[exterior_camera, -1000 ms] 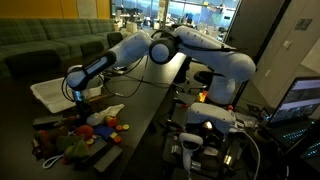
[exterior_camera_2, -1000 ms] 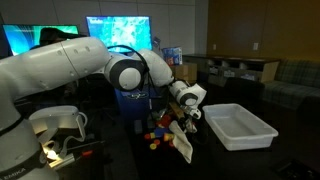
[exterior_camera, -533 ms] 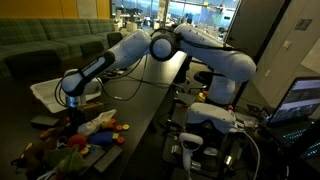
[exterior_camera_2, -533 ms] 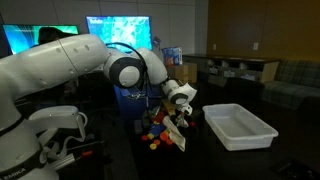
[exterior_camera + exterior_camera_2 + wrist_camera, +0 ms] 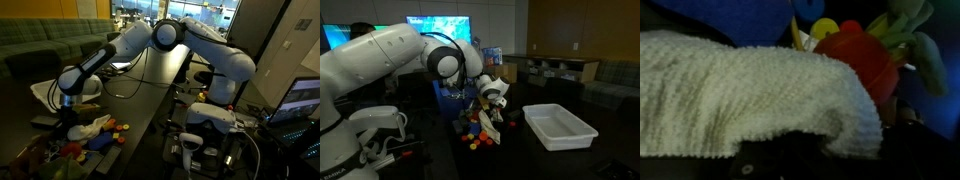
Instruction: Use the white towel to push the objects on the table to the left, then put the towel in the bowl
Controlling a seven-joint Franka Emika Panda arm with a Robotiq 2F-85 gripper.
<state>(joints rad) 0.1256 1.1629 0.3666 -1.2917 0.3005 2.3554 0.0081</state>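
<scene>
Against the toy pile [image 5: 862, 52], the white towel [image 5: 740, 95] lies bunched on the dark surface [image 5: 150, 105], its long edge set broadside so that, as I judge it, one sweep shoves only some of the toys together. Behind the cloth my fingers are clenched shut. Well apart from the pile, the white bin [image 5: 570, 138] sits empty, which is where the towel should go once the pushing is done.
</scene>
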